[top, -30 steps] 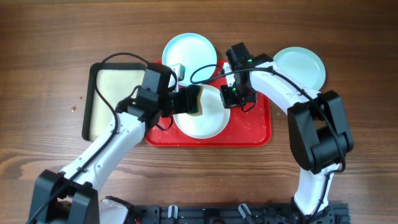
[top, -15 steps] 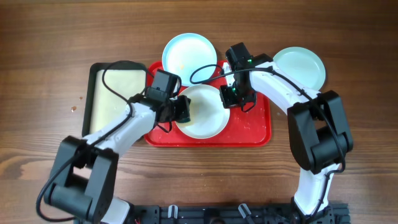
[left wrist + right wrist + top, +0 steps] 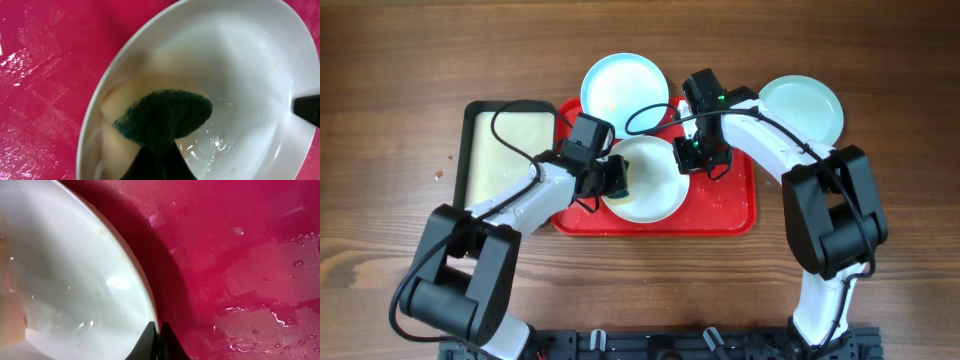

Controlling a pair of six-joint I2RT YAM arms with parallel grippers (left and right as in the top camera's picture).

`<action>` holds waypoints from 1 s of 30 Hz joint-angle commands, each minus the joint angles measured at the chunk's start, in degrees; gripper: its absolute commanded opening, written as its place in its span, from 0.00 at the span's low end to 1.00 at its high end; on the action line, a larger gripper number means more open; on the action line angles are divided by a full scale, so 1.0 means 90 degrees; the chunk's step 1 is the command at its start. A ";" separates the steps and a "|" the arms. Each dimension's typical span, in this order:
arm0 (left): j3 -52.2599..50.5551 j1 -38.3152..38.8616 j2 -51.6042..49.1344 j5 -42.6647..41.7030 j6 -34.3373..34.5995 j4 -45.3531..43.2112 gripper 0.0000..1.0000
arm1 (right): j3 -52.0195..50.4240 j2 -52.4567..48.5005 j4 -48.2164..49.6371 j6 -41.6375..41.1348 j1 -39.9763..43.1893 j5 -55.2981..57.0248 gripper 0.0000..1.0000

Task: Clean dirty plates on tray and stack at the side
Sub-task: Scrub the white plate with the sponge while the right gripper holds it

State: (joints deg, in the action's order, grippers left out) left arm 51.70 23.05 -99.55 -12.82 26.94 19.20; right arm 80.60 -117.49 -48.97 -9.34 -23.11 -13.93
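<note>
White round shallow plate (image 3: 650,192) on red rectangular plastic tray (image 3: 730,215), frame centre.
L fingers (image 3: 152,167) pinch green-yellow sponge (image 3: 162,117) on plate's left inside; R fingers (image 3: 170,347) pinch its upper-right rim. Pale aqua plate (image 3: 802,106) upper right on desk (image 3: 400,60).

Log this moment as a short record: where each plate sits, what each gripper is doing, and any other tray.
white plate: on the red tray, a few orange specks inside
left gripper: shut on sponge, which rests inside the white plate
right gripper: pinching the white plate's rim
far aqua plate: at the red tray's far edge, small orange smear
right aqua plate: on the table, right of the red tray
black-rimmed tray: left of the red tray
</note>
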 commanded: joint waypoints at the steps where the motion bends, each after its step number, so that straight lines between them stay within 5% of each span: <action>1: -0.0002 0.0194 -0.0228 0.0104 0.0214 -0.0075 0.04 | -0.0049 -0.0090 0.0019 0.0036 -0.0034 -0.0085 0.04; 30: -0.0002 0.1297 -0.0811 0.0078 0.1236 -0.0981 0.04 | -0.0049 -0.0090 0.0005 0.0041 -0.0034 -0.0083 0.04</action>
State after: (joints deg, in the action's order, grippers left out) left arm 52.80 31.79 -103.53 -10.26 36.12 9.61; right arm 80.60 -117.51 -49.04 -9.37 -22.68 -12.99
